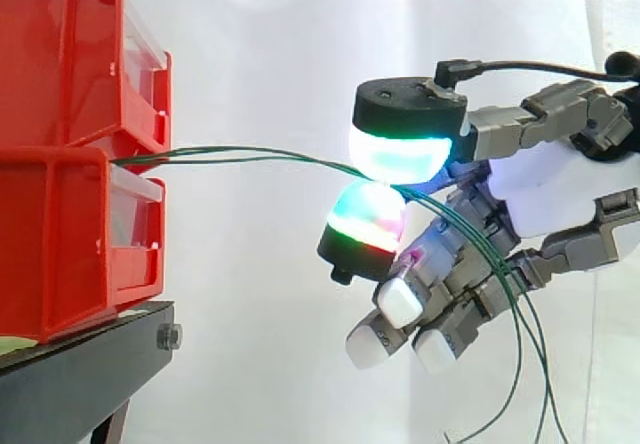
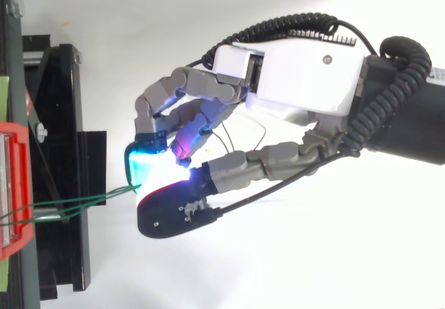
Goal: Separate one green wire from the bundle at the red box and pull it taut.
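Pinching green wire [image 1: 330, 165] between glowing pads [image 1: 400, 152] right of the red bin [image 1: 70, 234], we hold still; next our hand [image 1: 540, 194] must draw farther from it until taut.

We see two bins [image 1: 70, 244] stacked at the left on a stand [image 1: 90, 364], with the hand [image 1: 545, 189] well apart to their right. From between the bins, wires [image 1: 320, 161] run rightward, pinched between two pads [image 1: 400, 154], then hang down past the lower fingers [image 1: 400, 302].
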Motion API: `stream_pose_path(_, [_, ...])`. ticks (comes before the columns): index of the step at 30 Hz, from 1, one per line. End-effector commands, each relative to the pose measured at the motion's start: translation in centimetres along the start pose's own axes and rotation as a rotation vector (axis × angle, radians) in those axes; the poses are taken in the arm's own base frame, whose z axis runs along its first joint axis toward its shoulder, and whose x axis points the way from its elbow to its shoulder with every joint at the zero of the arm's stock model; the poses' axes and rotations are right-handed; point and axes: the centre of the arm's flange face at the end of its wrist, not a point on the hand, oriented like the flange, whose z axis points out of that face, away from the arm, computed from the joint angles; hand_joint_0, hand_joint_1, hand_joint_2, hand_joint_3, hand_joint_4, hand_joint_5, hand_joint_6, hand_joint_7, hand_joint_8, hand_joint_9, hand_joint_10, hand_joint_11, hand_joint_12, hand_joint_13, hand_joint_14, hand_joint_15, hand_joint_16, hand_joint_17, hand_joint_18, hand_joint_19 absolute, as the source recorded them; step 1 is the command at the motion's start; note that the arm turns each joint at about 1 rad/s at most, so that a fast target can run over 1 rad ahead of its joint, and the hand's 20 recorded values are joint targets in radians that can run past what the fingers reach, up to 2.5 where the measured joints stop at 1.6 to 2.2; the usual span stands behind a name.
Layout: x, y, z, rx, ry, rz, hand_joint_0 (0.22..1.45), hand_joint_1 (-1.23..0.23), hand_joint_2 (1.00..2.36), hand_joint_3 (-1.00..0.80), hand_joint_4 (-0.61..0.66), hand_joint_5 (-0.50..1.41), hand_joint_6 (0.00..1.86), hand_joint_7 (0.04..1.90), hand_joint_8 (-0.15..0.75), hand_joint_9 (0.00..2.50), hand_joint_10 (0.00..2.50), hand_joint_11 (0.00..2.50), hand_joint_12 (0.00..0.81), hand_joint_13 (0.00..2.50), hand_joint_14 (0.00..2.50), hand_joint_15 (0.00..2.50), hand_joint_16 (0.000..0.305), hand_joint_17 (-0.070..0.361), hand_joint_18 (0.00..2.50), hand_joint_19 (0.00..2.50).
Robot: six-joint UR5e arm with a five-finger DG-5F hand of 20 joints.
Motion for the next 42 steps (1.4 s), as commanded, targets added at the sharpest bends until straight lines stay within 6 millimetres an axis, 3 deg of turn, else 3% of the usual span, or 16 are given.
stream_pose_path(1, [0.00, -0.02, 0.03, 0.000, 0.000, 0.000, 0.57, -0.53, 1.01, -0.26, 0.10, -0.11, 0.88, 1.08, 0.273, 1.03, 0.01, 0.26, 0.346, 0.61, 0.01, 0.23, 0.057, 0.129, 0.57, 0.53])
stream_pose_path(3, [0.00, -0.02, 0.03, 0.000, 0.000, 0.000, 0.58, -0.47, 1.01, -0.24, 0.11, -0.10, 0.86, 1.11, 0.267, 1.04, 0.01, 0.24, 0.343, 0.61, 0.01, 0.23, 0.056, 0.127, 0.54, 0.55])
stream_pose_path(7, [0.01, -0.09, 0.02, 0.002, 0.000, -0.001, 0.59, -0.47, 1.01, -0.23, 0.10, -0.10, 0.85, 1.10, 0.266, 1.04, 0.01, 0.25, 0.340, 0.60, 0.01, 0.23, 0.055, 0.124, 0.53, 0.55])
stream_pose_path(13, [-0.11, -0.04, 0.05, 0.001, -0.002, 0.000, 0.58, -0.65, 1.01, -0.18, 0.13, -0.12, 0.85, 1.05, 0.272, 1.02, 0.01, 0.30, 0.351, 0.61, 0.01, 0.23, 0.057, 0.128, 0.58, 0.51])
stream_pose_path(16, [-0.04, 0.08, -0.02, -0.001, -0.001, 0.001, 0.57, -0.71, 1.01, -0.28, 0.14, -0.13, 0.87, 1.05, 0.250, 1.00, 0.01, 0.32, 0.317, 0.59, 0.01, 0.25, 0.050, 0.113, 0.53, 0.53])
stream_pose_path(19, [0.00, -0.02, 0.03, 0.000, 0.000, 0.000, 0.55, -0.58, 1.00, -0.44, 0.13, -0.12, 0.86, 1.05, 0.254, 1.04, 0.01, 0.32, 0.322, 0.61, 0.01, 0.24, 0.051, 0.115, 0.56, 0.53])
stream_pose_path(23, [0.00, -0.02, 0.03, 0.000, 0.000, 0.000, 0.54, -0.51, 1.00, -0.50, 0.13, -0.11, 0.86, 1.08, 0.255, 1.07, 0.01, 0.32, 0.323, 0.62, 0.01, 0.24, 0.051, 0.115, 0.56, 0.53])
stream_pose_path(34, [0.00, -0.02, 0.03, 0.000, 0.000, 0.000, 0.59, -0.76, 1.01, -0.18, 0.08, -0.13, 0.89, 1.15, 0.274, 1.04, 0.01, 0.34, 0.335, 0.64, 0.01, 0.25, 0.054, 0.121, 0.60, 0.51])
stream_pose_path(42, [-0.20, 0.32, 0.00, -0.004, -0.003, 0.004, 0.64, -0.84, 1.02, -0.18, -0.01, -0.15, 0.92, 1.09, 0.257, 0.99, 0.01, 0.38, 0.321, 0.62, 0.01, 0.25, 0.050, 0.113, 0.57, 0.50])
